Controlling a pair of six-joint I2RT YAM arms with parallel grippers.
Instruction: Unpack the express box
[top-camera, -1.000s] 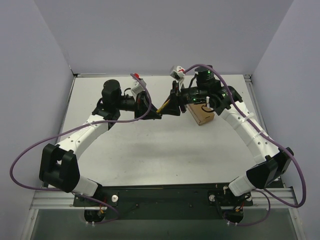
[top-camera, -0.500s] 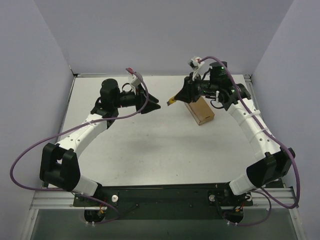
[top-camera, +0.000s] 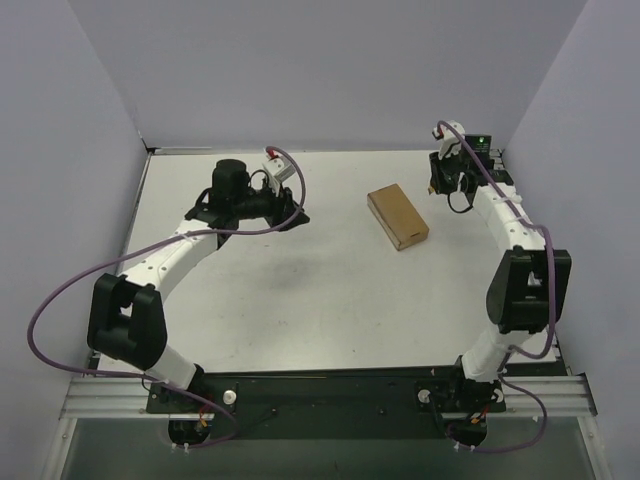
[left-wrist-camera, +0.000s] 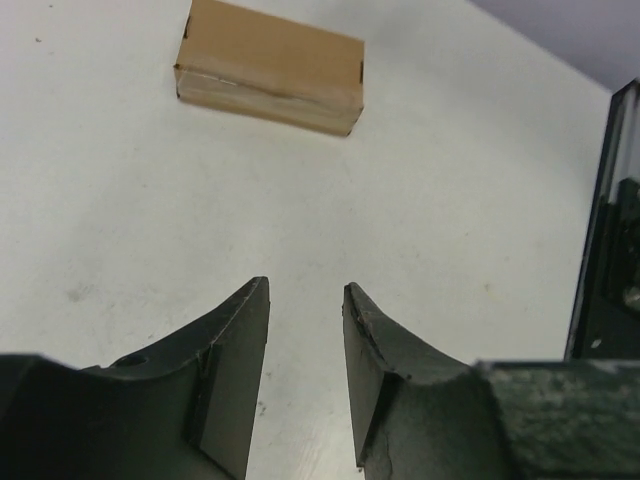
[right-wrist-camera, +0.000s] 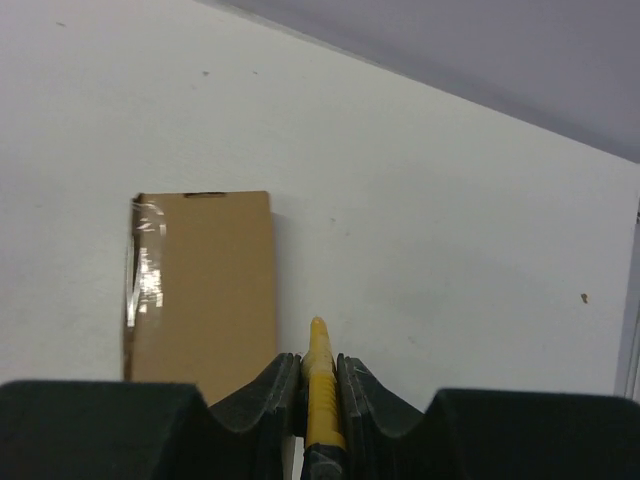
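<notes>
The express box (top-camera: 398, 216) is a closed brown cardboard box lying flat on the white table, right of centre. It also shows in the left wrist view (left-wrist-camera: 268, 66) and in the right wrist view (right-wrist-camera: 200, 285), with clear tape on one end. My right gripper (top-camera: 437, 186) is at the far right, beside the box, and is shut on a yellow-and-black utility knife (right-wrist-camera: 320, 385) whose yellow tip sticks out between the fingers. My left gripper (top-camera: 298, 214) is open and empty, left of the box and well apart from it, with bare table between its fingers (left-wrist-camera: 240, 340).
The table's front edge has a black rail (left-wrist-camera: 605, 250). Grey walls (top-camera: 320, 70) close in the back and the sides. Purple cables (top-camera: 60, 290) hang along both arms.
The right arm has drawn back to the far right with the knife, uncovering the box. The left gripper has let go of the knife, pulled back left and lowered.
</notes>
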